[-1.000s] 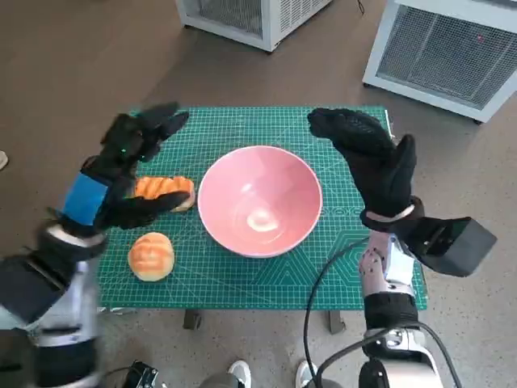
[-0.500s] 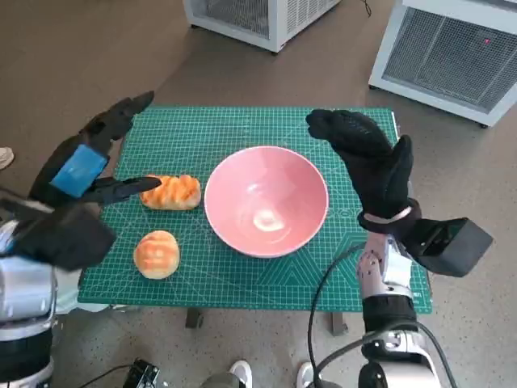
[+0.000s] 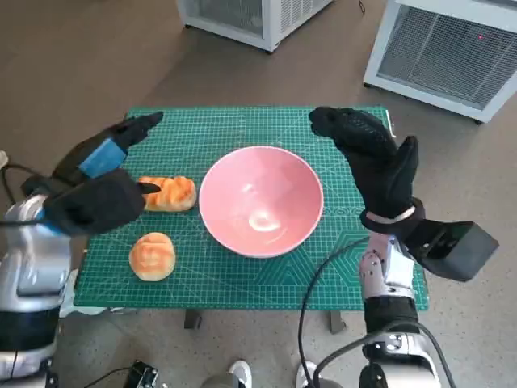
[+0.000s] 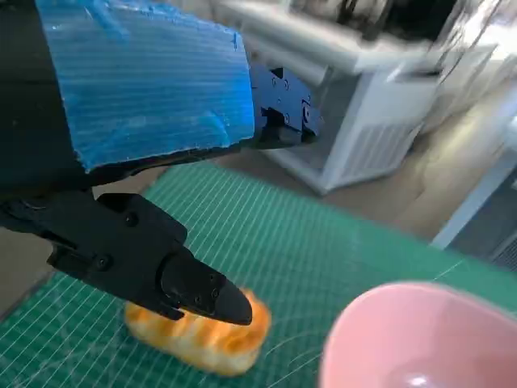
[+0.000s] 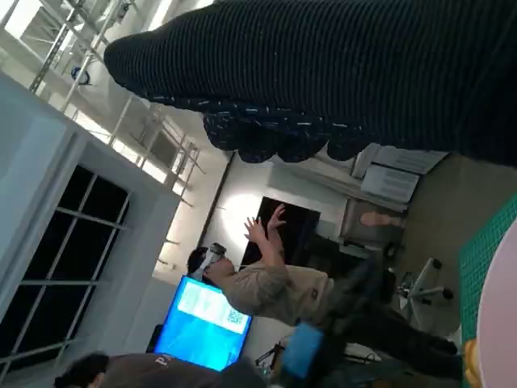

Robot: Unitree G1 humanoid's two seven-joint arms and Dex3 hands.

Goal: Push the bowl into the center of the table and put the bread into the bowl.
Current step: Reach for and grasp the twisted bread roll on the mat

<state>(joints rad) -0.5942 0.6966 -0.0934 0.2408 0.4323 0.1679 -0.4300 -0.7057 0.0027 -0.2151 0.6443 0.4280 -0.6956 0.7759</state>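
The pink bowl [image 3: 261, 200] stands near the middle of the bench [image 3: 242, 283]. The long bread [image 3: 168, 193] lies just beside it, under the left hand [image 3: 101, 182], which is released and holds nothing. The right hand [image 3: 371, 162] is also released. The bread looks soft and light, so I would take it gently around its middle.

place: lab/workshop | cues: cutting mat [image 3: 242, 129], white equipment cabinets [image 3: 440, 48], lit monitor [image 5: 206, 327], person [image 5: 266, 279]

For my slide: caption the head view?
Open hands flank pink bowl; two golden bread rolls outside.
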